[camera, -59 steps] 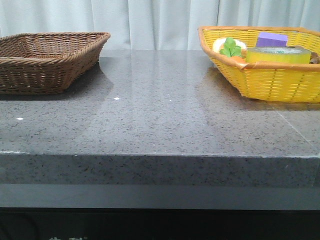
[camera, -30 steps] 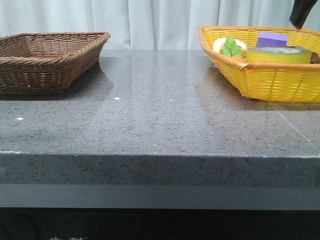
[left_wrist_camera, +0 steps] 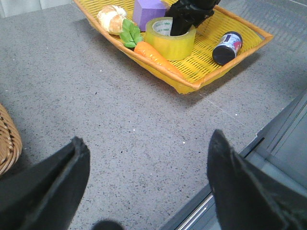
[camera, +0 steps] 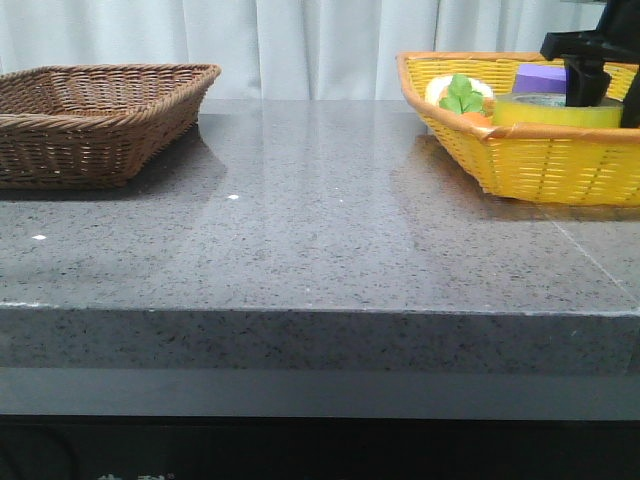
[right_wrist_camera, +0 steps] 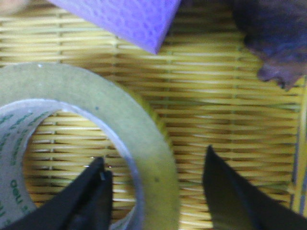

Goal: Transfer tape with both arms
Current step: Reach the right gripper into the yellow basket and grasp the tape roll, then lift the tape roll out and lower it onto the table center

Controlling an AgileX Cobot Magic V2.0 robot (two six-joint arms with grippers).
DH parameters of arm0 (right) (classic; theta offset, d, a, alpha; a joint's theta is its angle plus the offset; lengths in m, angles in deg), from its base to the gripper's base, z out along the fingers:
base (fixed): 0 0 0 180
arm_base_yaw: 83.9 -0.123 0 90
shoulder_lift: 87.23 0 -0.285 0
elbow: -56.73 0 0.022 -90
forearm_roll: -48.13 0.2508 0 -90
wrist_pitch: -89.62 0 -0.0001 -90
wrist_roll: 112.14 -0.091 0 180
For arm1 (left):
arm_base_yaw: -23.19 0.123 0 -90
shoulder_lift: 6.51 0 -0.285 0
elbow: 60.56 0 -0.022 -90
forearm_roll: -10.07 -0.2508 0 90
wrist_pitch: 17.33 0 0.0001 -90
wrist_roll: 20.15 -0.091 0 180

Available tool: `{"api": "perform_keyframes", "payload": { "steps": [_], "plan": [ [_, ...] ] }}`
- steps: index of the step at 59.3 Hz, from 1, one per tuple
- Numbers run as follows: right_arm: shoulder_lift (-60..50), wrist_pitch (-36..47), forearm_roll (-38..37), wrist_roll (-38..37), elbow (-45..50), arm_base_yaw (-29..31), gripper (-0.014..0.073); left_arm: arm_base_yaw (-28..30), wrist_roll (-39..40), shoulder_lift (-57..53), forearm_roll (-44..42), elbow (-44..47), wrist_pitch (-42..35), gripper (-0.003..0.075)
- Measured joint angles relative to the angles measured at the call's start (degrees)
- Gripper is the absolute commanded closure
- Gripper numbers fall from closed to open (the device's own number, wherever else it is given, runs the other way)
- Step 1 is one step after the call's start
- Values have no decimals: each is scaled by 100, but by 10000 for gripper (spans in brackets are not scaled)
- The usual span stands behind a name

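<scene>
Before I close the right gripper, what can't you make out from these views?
- Front view: the right gripper covers part of the tape; the yellow basket wall hides its lower half.
- Right wrist view: blurred; pad contact with the tape wall unclear.
- Left wrist view: the can label is too small.

2 baskets (camera: 100,120) (camera: 520,160), 1 tape roll (left_wrist_camera: 171,38), 1 purple block (left_wrist_camera: 147,12), 1 carrot (left_wrist_camera: 156,58), 1 can (left_wrist_camera: 227,47)
</scene>
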Motion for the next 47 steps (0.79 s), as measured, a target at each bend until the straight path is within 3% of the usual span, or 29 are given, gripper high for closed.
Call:
{"api": "perform_keyframes", "payload": {
  "steps": [7,33,47],
  "plan": [
    [0,-12,13,0,0,0,442,0,0,0,0,0,0,208],
    [-817,-257,-61,49,0,-48,442,0,0,0,0,0,0,208],
    [-1483,-275,-118,171,0,-762,442,0,0,0,0,0,0,208]
  ]
}}
